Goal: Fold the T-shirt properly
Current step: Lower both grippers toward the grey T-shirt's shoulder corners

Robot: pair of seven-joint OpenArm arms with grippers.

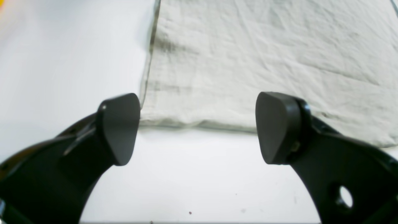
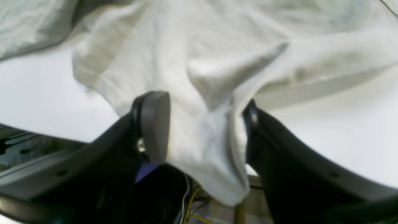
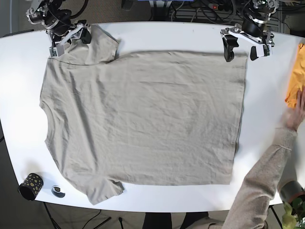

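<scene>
Closing on a sleeve of the T-shirt (image 3: 143, 119) at the desk's (image 3: 157, 36) far corner, the right claw (image 2: 202, 130) contrasts with the left claw (image 1: 197, 127), spread over the hem corner.

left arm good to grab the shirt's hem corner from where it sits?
Probably yes. The left gripper is open, its fingers either side of the T-shirt corner by the hem, with the hem edge and some bare table between. Nothing blocks it.
</scene>
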